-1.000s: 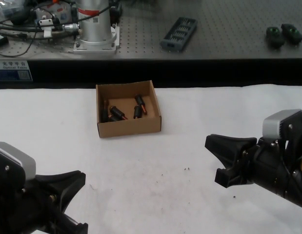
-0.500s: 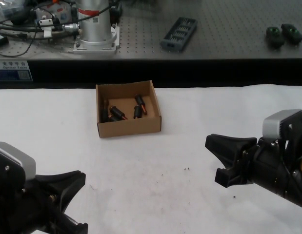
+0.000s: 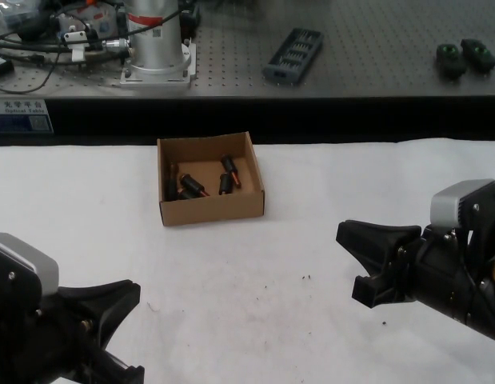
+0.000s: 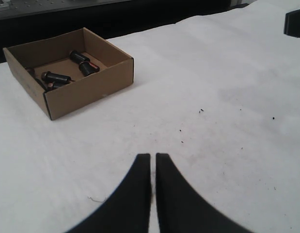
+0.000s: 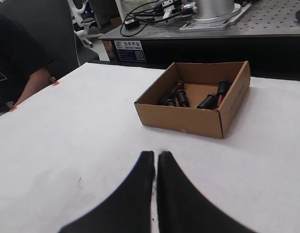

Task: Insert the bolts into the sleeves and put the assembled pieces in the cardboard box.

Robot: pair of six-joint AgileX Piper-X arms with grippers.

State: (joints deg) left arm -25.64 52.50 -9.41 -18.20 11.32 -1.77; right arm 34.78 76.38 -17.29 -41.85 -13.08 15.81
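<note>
**A:** There's the cardboard box [image 3: 213, 210], open-topped on the white surface [image 3: 255, 320], out ahead of both arms.

**B:** And it's loaded: several black pieces [image 3: 193, 185] with orange-red ends lie loose on its floor.

**A:** Now the left jaws are clenched on nothing, low over the surface.

**B:** Likewise the right jaws are pressed together and empty, well apart from the box.

An open brown cardboard box [image 3: 211, 210] is sitting upright on the white-covered desk [image 3: 327, 184], holding several black assembled pieces [image 3: 229, 174] with reddish ends, lying sideways on its floor.
</note>
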